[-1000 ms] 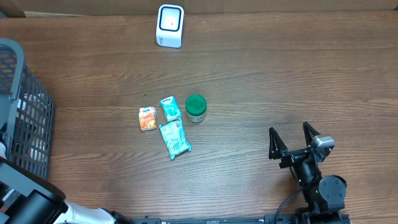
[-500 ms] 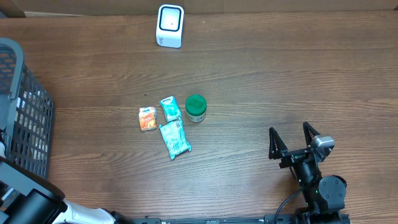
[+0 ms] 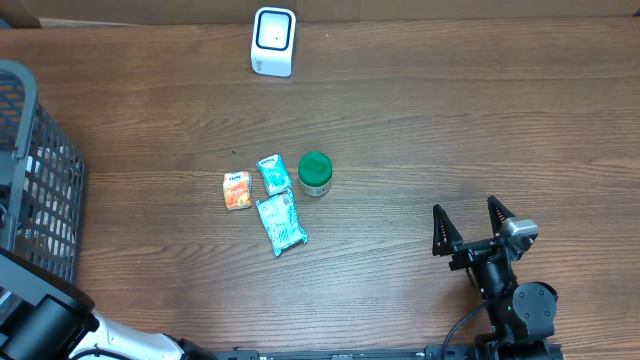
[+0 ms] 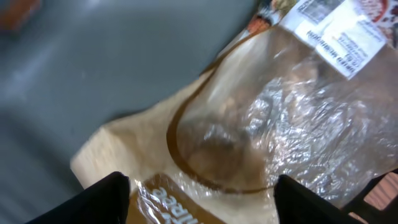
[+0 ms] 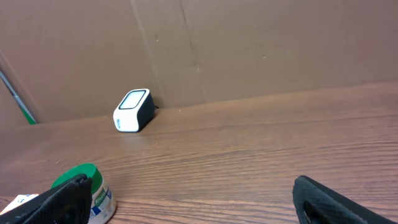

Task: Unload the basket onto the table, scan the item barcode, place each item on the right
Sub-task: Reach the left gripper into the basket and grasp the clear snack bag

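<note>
In the left wrist view my left gripper [image 4: 202, 202] is open, its two dark fingers wide apart just above a tan bag [image 4: 249, 130] with a clear crinkled window and a white printed label [image 4: 339, 34] at its top right. The picture is blurred. The bag lies inside the grey wire basket [image 3: 40, 170] at the table's left edge, and the gripper is hidden from the overhead view. The white scanner [image 3: 273, 41] stands at the far edge, also in the right wrist view as the scanner [image 5: 133, 111]. My right gripper [image 3: 466, 226] rests open and empty at the front right.
Mid-table lie an orange packet [image 3: 237, 190], two teal packets [image 3: 273, 173] [image 3: 281, 221] and a green-lidded jar [image 3: 315, 173]. The jar [image 5: 87, 186] sits well to the left of my right gripper. A cardboard wall [image 5: 249, 43] backs the table.
The left arm has shifted slightly at the basket in the bottom-left corner. The right arm and the items on the table have not moved.
</note>
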`<state>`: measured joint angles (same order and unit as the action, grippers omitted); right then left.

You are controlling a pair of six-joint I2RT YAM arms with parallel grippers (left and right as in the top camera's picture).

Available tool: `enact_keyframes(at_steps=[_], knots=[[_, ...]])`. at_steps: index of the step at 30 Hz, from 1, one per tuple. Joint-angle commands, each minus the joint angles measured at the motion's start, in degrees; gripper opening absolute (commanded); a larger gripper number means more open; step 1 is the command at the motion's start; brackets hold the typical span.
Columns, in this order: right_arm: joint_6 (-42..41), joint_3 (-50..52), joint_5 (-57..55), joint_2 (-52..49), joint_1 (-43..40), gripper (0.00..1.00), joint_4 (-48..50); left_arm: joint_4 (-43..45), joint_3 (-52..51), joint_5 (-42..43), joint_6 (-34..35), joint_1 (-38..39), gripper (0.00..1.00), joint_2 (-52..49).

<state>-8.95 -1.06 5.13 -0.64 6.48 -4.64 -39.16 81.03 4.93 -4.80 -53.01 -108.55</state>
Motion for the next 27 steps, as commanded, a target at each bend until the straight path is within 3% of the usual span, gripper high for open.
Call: enact_keyframes(at_steps=[1, 4, 13, 15, 16, 17, 18, 20, 22, 27], knots=[[0.22, 0.59, -0.35, 0.35, 0.26, 1.00, 0.24, 2.47, 0.66, 0.63, -12.31, -0.22, 0.77, -0.22], [0.22, 0.59, -0.35, 0.35, 0.26, 1.00, 0.24, 3.32, 0.66, 0.70, -17.38, -0.22, 0.80, -1.22], [0.22, 0.59, -0.37, 0.35, 0.26, 1.00, 0.24, 3.61, 0.66, 2.67, -17.49, -0.17, 0.85, -8.13], [0.22, 0.59, -0.35, 0.35, 0.26, 1.00, 0.24, 3.54, 0.66, 2.67, -17.46, -0.17, 0.76, -8.39], [0.22, 0.59, -0.35, 0.35, 0.26, 1.00, 0.24, 3.58, 0.66, 2.64, -17.46, -0.17, 0.66, -8.39], [0.22, 0.59, -0.35, 0.35, 0.26, 1.00, 0.24, 3.56, 0.66, 2.64, -17.46, -0.17, 0.54, -8.39], [0.22, 0.59, -0.35, 0.35, 0.26, 1.00, 0.24, 3.45, 0.66, 2.64, -17.46, -0.17, 0.33, -8.39], [0.22, 0.59, -0.35, 0.35, 0.26, 1.00, 0.24, 3.43, 0.66, 2.64, -17.44, -0.17, 0.12, -8.39], [0.22, 0.59, -0.35, 0.35, 0.26, 1.00, 0.24, 3.41, 0.68, 2.64, -16.74, -0.17, 0.05, -8.37], [0.22, 0.59, -0.35, 0.35, 0.26, 1.00, 0.24, 2.45, 0.81, 2.60, -16.17, -0.17, 0.04, -7.93]])
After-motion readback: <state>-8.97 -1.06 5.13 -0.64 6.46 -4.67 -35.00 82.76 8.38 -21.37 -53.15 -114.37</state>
